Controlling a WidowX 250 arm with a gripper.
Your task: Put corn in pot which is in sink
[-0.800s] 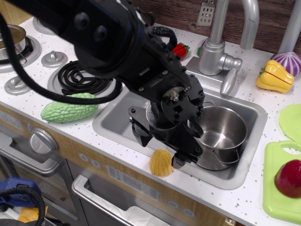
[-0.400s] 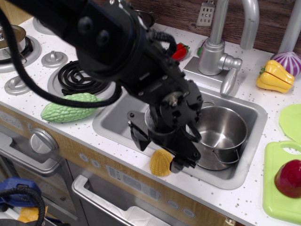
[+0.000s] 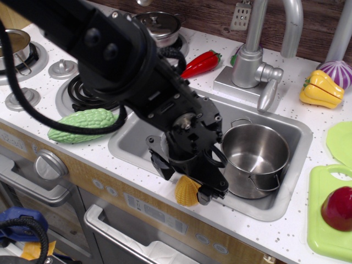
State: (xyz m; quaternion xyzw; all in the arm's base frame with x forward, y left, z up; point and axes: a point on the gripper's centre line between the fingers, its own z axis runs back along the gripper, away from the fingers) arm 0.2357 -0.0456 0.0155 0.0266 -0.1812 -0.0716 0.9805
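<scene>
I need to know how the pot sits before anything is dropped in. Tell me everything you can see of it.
The pot is a shiny steel cylinder, lidless and upright, with thin wire loop handles on its rim. It looks empty inside. It stands in the right part of the sink. The gripper is just left of it, over the corn; whether they touch cannot be told.

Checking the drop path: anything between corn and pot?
Only the tool: its right finger stands between the corn and the pot at the sink front rim. Single view.
</scene>
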